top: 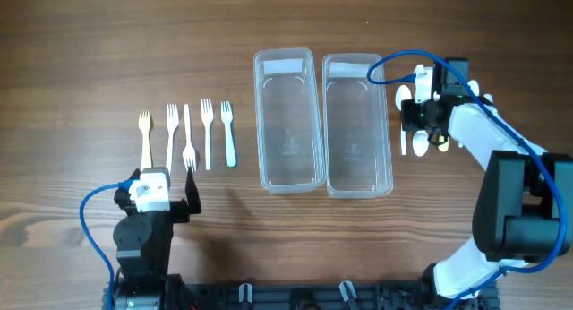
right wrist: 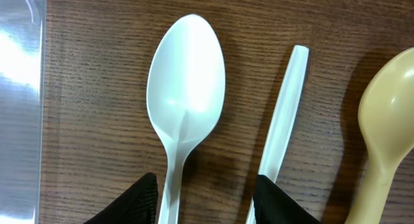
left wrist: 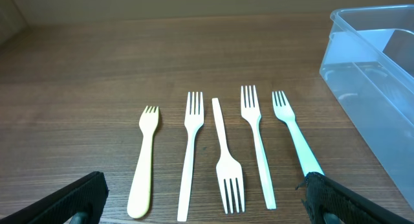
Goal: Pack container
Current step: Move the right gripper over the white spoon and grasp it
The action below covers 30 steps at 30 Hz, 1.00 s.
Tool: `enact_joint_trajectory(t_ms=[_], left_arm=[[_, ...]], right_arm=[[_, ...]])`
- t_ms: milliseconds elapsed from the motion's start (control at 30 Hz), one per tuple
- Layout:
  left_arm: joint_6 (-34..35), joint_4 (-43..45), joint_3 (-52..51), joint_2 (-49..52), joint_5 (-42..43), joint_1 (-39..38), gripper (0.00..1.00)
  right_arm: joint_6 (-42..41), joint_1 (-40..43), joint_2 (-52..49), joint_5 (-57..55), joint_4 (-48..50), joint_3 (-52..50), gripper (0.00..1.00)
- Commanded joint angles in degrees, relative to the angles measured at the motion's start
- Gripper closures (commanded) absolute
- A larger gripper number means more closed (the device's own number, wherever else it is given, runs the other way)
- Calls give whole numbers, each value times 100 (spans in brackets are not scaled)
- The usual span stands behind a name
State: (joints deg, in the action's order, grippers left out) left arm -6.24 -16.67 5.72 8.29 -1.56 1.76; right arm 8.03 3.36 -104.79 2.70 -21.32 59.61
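Two clear, empty plastic containers stand side by side, the left one (top: 288,120) and the right one (top: 357,124). Several plastic forks (top: 188,135) lie in a row to their left. In the left wrist view these are a cream fork (left wrist: 145,160), white forks (left wrist: 191,143) and a light blue fork (left wrist: 292,133). My left gripper (top: 159,188) is open and empty just in front of the forks (left wrist: 206,201). My right gripper (top: 419,122) hovers low over the spoons. It is open (right wrist: 204,199), with the white spoon's (right wrist: 185,81) handle between its fingers.
A white straight handle (right wrist: 283,114) and a cream spoon (right wrist: 388,114) lie right of the white spoon. The right container's wall (right wrist: 19,88) is close on the spoon's left. The left container's corner (left wrist: 375,68) is right of the forks.
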Motion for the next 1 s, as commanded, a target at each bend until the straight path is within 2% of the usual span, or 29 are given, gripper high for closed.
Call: enact_joint_trajectory(t_ms=[0, 400, 967], left_arm=[[-105, 9, -52, -2, 90, -33, 0], [-105, 9, -55, -2, 90, -33, 0], [-105, 9, -55, -2, 90, -33, 0]], right_arm=[[-7, -101, -76, 122, 103, 81, 53], [-487, -367, -87, 68, 146, 74, 53], [-525, -367, -195, -166, 286, -120, 54]])
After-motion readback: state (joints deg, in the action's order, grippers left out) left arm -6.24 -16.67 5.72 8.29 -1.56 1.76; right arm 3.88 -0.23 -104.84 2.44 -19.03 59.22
